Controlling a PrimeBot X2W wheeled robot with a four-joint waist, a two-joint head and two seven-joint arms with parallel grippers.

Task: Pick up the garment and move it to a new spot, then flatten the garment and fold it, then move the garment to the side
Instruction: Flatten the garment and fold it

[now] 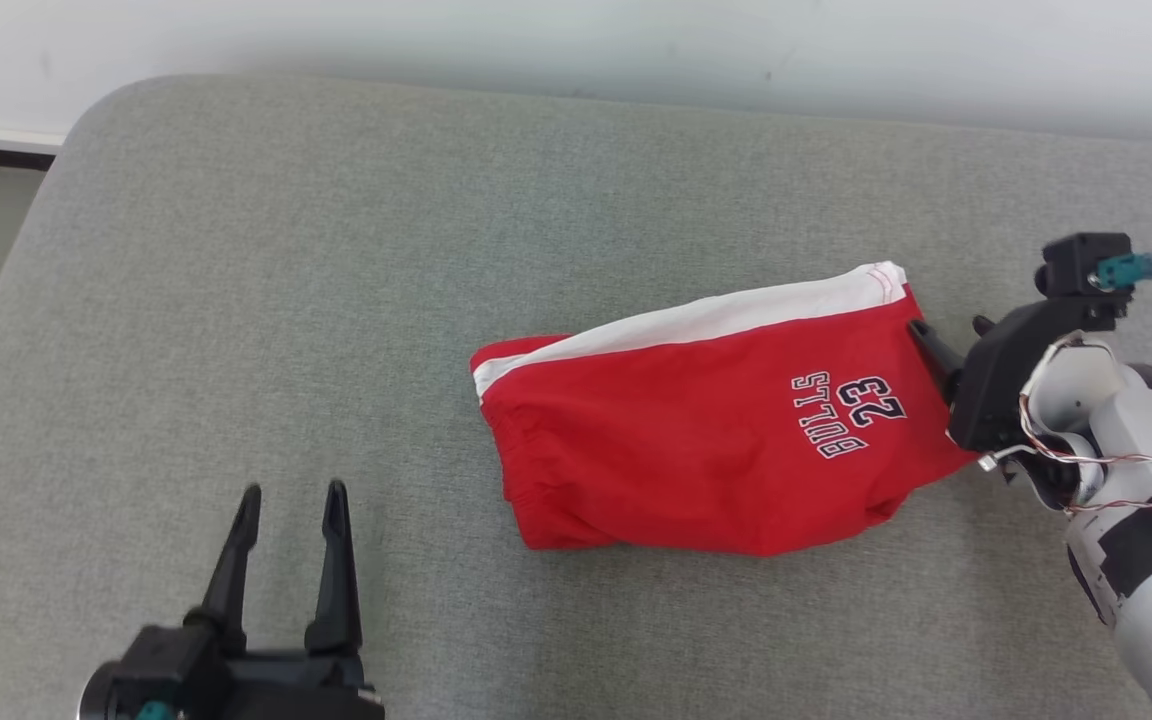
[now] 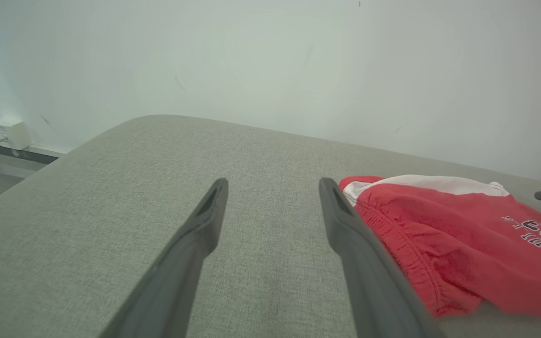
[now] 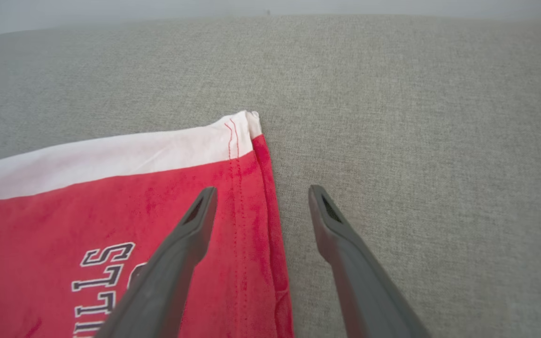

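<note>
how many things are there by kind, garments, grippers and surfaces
red and white fabric shorts: 1
dark two-fingered grippers: 2, left gripper and right gripper
grey fabric-covered surface: 1
total: 4

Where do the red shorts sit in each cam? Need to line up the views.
Head view: red shorts lie right of centre, at mid-height.
Left wrist view: shorts are on the right side, lower half, running off the right edge.
Right wrist view: shorts are in the lower left, cut off by the left and bottom edges.
Shared landmark: the white stripe along the shorts' far edge.
</note>
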